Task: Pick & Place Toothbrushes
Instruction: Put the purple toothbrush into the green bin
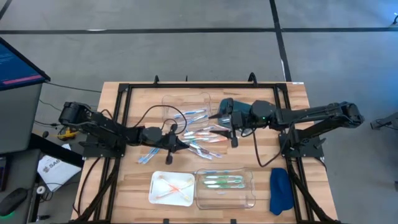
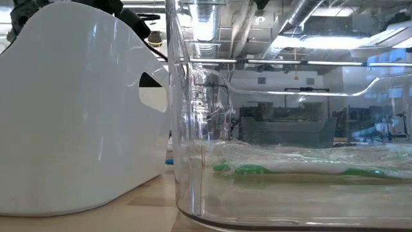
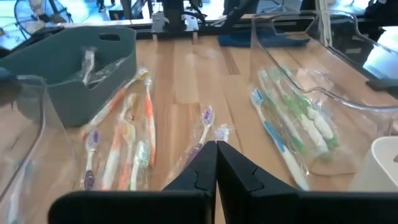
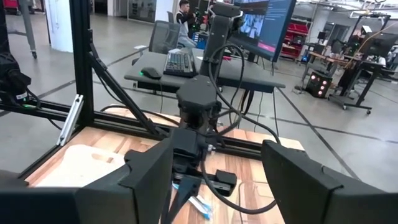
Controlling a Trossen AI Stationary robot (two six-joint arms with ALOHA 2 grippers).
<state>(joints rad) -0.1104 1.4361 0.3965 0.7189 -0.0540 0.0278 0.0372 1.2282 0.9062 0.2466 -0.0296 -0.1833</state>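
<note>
Several loose toothbrushes in clear wrappers lie flat on the wooden table's middle, also seen in the left wrist view. My left gripper is shut and low at the pile's left edge. Its tips stand just short of a purple-headed toothbrush. My right gripper hangs open, well above the pile's far right side, with nothing between its fingers. Orange-pink toothbrushes lie in a white tray. Green ones lie in a clear tray. My left gripper's shut fingertips come slanting down from the table's left at the wrapped purple-headed toothbrush. Whether they touch it, I cannot tell.
A teal bin stands at the far side under my right arm. Another clear tray sits at the far middle. A blue cloth lies near the front right corner. A black frame edges the table.
</note>
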